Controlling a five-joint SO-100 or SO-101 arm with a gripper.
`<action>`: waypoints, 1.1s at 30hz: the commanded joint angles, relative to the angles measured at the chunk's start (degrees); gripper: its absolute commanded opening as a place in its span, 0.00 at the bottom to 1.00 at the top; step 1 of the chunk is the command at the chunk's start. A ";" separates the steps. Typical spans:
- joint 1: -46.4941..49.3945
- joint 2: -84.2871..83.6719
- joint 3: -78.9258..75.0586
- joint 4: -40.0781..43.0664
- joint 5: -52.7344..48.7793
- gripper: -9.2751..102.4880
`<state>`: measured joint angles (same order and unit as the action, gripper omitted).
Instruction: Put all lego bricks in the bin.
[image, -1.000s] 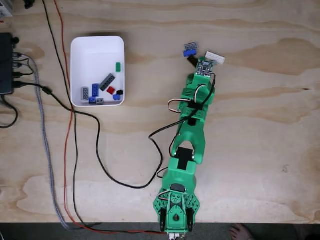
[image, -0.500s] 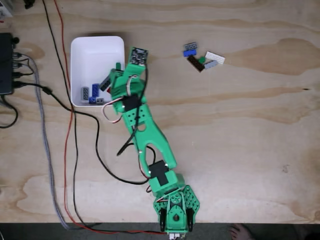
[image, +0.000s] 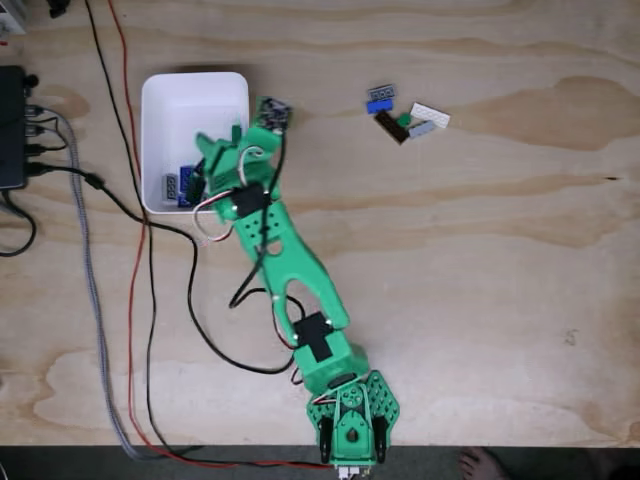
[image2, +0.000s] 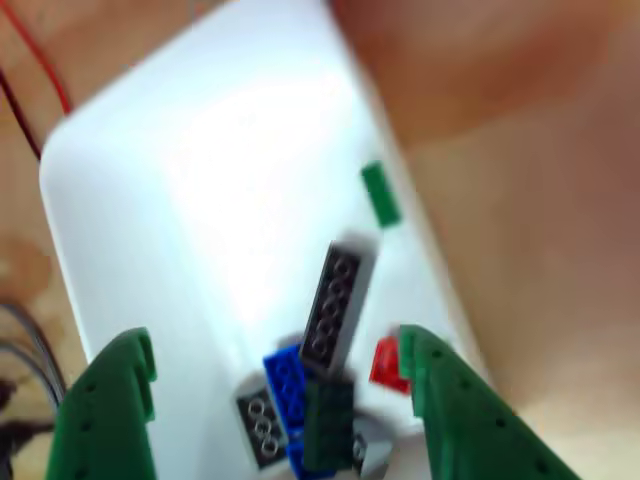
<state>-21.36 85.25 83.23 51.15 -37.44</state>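
Observation:
The white bin stands at the upper left of the fixed view. My green gripper hangs over its lower right part and hides some of its contents. In the other view the gripper is open, its fingers spread wide above the bin. Below them lie a long dark grey brick, a blue brick, a red one, a green one and a dark brick on top of the pile. Several lego bricks remain clustered on the table at the upper right.
Black, red and grey cables run down the table left of and below the bin. A black box sits at the left edge. The arm's base stands at the front edge. A person's toes show at the bottom.
The arm has swung from the brick cluster at the upper right leftward to the bin, then shifted a little further over the bin's lower part.

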 joint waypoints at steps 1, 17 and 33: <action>21.97 13.10 13.80 -11.87 -16.70 0.34; 33.22 -1.41 42.19 -53.88 -41.84 0.35; 36.83 -15.29 30.23 -60.38 -49.66 0.34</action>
<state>14.77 70.93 117.77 -8.26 -85.87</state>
